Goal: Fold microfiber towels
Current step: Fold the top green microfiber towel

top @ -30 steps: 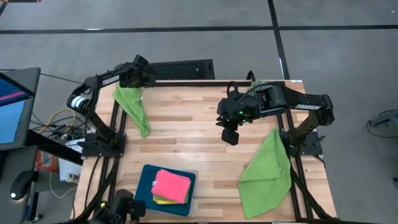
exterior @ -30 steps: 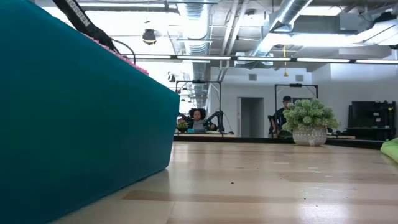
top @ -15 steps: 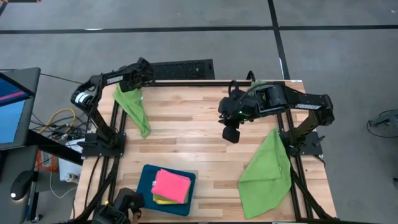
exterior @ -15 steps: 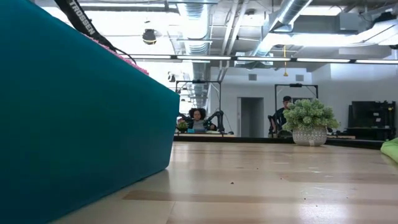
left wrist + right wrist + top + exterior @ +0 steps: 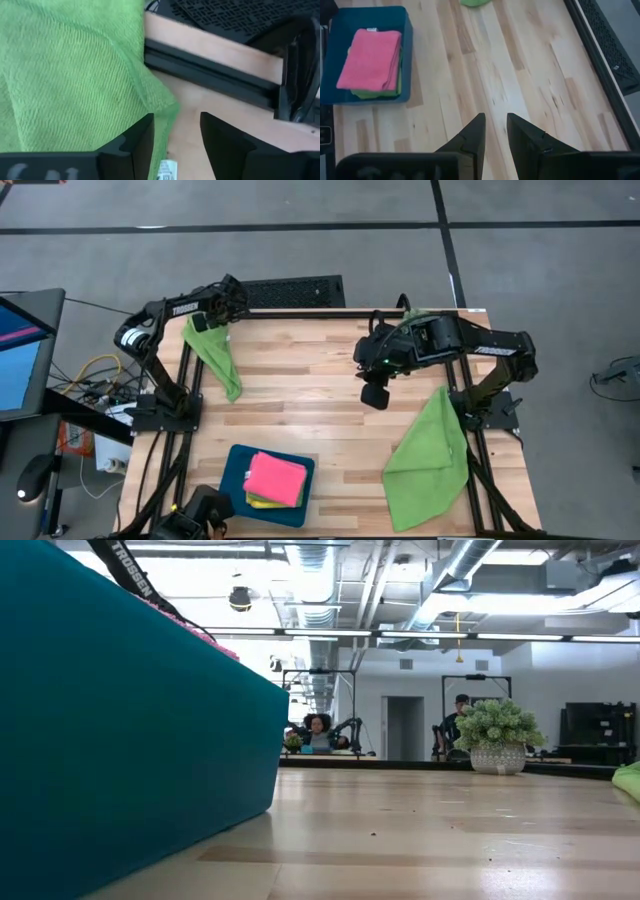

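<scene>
A lime green microfiber towel (image 5: 222, 355) lies rumpled at the table's far left corner, with one part over the left edge. My left gripper (image 5: 213, 320) is low over the towel's far corner (image 5: 162, 107), pointing steeply down and open. One finger (image 5: 137, 142) is over the cloth and the other (image 5: 222, 142) is over bare wood. A second green towel (image 5: 430, 460) lies at the near right and lies wholly on the table. My right gripper (image 5: 373, 393) hovers high over mid-table, slightly open and empty. A pink towel (image 5: 275, 478) tops the folded stack in the teal tray (image 5: 232, 470). My left gripper stands astride the far corner of the green towel (image 5: 162, 107), coming from above. Whether a finger touches the cloth I cannot tell. The towel lies flat on the wood there.
A black frame rail (image 5: 210, 75) runs along the table's far edge close to my left gripper. A black perforated mat (image 5: 295, 290) lies beyond it. A small plant (image 5: 497, 740) stands far off in the low view. Bare wood (image 5: 485, 75) lies between the two towels.
My left gripper has come down a little toward the far corner of the green towel and has rolled about its own axis. The towels have not moved.
</scene>
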`<state>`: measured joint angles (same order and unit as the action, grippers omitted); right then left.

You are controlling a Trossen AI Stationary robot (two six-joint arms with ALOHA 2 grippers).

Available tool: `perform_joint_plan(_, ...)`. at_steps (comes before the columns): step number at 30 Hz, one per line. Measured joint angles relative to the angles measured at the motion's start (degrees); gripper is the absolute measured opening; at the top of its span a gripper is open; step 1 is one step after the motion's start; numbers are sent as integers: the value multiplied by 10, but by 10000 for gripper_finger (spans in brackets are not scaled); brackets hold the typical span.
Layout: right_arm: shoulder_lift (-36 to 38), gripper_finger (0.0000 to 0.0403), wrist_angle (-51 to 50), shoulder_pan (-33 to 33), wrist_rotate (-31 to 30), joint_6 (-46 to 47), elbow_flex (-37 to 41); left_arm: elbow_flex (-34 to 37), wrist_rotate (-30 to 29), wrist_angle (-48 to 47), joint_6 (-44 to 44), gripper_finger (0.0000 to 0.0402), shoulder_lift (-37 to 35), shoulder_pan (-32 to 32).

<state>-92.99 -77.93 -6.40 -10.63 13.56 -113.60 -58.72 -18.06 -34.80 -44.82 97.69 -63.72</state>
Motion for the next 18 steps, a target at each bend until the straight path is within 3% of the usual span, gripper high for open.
perform_joint_plan(11, 0, 103, -14, -1, -16, 0, 0, -2, 52, -56, -13, 140, 0, 20)
perform_joint_plan(15, 0, 103, -19, -3, -32, -1, 0, -21, 95, -84, 70, 139, -1, 30)
perform_joint_plan(18, 0, 103, -24, -3, -33, -3, 0, -40, 78, -165, 137, 139, -8, 59)
